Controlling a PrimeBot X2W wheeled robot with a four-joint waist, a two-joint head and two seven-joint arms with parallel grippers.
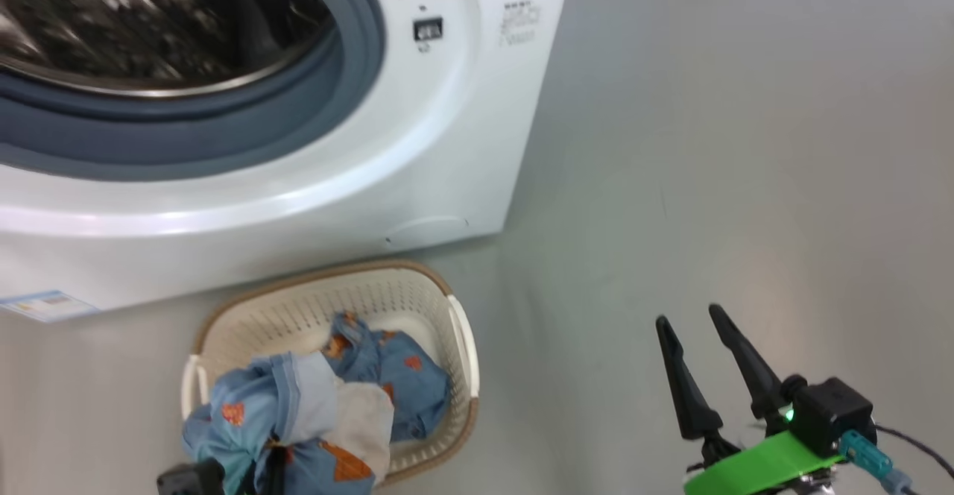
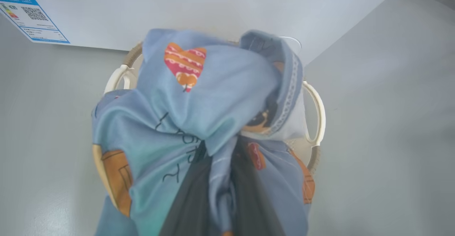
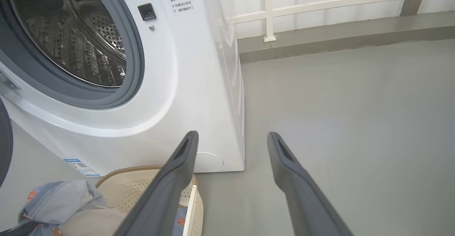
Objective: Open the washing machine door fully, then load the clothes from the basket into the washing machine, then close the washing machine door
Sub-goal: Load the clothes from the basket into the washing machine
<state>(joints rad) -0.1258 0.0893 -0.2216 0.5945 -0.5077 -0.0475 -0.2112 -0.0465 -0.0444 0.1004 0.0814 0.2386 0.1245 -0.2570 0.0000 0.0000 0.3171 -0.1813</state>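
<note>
– Left gripper [image 2: 220, 157] first: I have its two fingers pressed together on the blue garment [image 2: 213, 97]. The cloth is pinched between them and bunched over the tips, so I can't see the tips themselves.

– Where is the rest of the laundry from there?

– Right under that gripper and just beyond it. The basket [image 2: 317, 111] sits below the bunch, its brown rim and white handles poking out on either side of the cloth. On my head camera, part of the blue garment trails down into the basket. The white garment [image 1: 367, 414] lies against it, just to the gripper's right, at the near end. The basket's far half shows its perforated wall.

– And the other arm?

– Right gripper [image 1: 689, 320] hangs over the grey floor [image 1: 708, 144] with its fingers spread wide, and I see floor between them. The basket is low and off to its left, well apart.

– The machine?

– The washing machine [image 1: 447, 144] stands straight ahead of the left gripper, just past the basket, and ahead-left of the right one. The steel drum [image 3: 81, 40] is open to view inside the grey seal [image 1: 223, 126]. I make out only perforated metal in it. A blue label [image 2: 33, 17] sits up and left of the left gripper.
</note>
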